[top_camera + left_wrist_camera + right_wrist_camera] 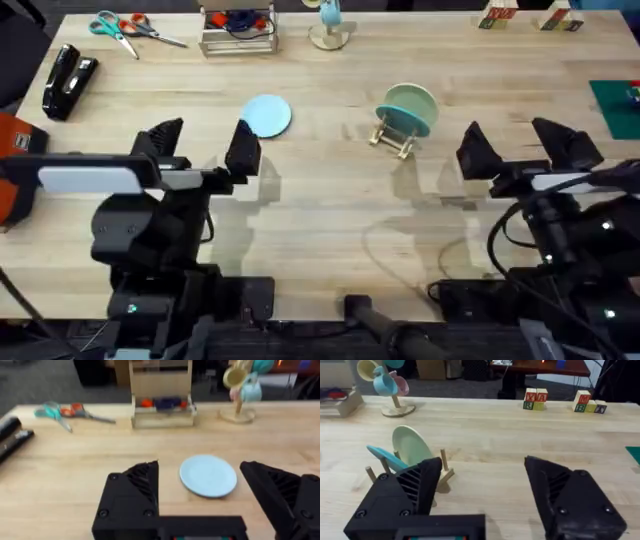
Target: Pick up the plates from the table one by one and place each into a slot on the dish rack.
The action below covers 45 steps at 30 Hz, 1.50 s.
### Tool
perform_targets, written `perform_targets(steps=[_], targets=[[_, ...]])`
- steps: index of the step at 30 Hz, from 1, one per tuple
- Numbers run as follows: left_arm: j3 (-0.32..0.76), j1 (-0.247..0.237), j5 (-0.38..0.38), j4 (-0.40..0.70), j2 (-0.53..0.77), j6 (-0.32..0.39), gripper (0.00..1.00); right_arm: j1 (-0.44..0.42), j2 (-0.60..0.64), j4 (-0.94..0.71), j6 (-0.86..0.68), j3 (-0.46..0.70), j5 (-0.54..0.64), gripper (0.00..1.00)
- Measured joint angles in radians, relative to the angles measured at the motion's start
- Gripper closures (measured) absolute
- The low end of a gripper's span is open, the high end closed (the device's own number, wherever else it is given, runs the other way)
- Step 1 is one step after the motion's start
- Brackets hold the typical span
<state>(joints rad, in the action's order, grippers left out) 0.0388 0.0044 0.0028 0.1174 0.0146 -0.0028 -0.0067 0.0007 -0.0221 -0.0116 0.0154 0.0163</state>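
I see the light blue plate (267, 115) flat on the tabletop (330, 200), just beyond my open left hand (203, 142), up and right; my right hand (520, 140) is open too.

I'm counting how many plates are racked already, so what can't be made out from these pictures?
- Dish rack, right wrist view: the right arm's own finger covers its lower frame, hiding which slots hold the plates.
- Blue plate in the rack: partly hidden there; overhead, the mint-green plate merges with it.
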Motion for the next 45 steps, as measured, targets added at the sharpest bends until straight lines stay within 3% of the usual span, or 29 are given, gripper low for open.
perform_targets(steps=[4, 10, 15, 21, 26, 29, 33, 37, 40, 45], targets=[[0.106, 0.004, -0.001, 0.052, 0.11, -0.009, 0.01, 0.0, 0.049, -0.072, -0.001, 0.071, 0.019, 0.007], [0.393, 0.011, -0.003, 0.1, 0.419, -0.014, 0.01, 0.0, 0.258, -0.17, -0.004, 0.32, 0.022, 0.008], [0.709, 0.011, 0.018, 0.282, 0.738, -0.015, 0.01, 0.0, 0.489, -0.288, -0.004, 0.589, 0.013, 0.009], [1.119, 0.011, 0.097, 0.589, 1.066, -0.018, 0.01, -0.001, 0.767, -0.533, -0.004, 0.951, -0.047, 0.007], [1.423, 0.018, 0.171, 0.786, 1.244, -0.021, 0.009, -0.001, 0.95, -0.775, -0.004, 1.207, -0.085, 0.007], [1.55, 0.053, 0.234, 0.855, 1.31, -0.02, 0.009, -0.001, 1.048, -0.889, -0.004, 1.348, -0.121, 0.007], [1.629, 0.141, 0.338, 0.881, 1.353, -0.021, 0.01, -0.001, 1.136, -0.975, -0.004, 1.471, -0.163, 0.007], [1.636, 0.227, 0.405, 0.893, 1.363, -0.023, 0.008, -0.001, 1.17, -0.998, -0.004, 1.504, -0.179, 0.007], [1.636, 0.255, 0.427, 0.905, 1.366, -0.024, 0.008, -0.001, 1.175, -1.002, -0.005, 1.505, -0.183, 0.007], [1.636, 0.259, 0.449, 0.958, 1.367, -0.025, 0.009, -0.001, 1.175, -1.003, -0.005, 1.505, -0.19, 0.007]])
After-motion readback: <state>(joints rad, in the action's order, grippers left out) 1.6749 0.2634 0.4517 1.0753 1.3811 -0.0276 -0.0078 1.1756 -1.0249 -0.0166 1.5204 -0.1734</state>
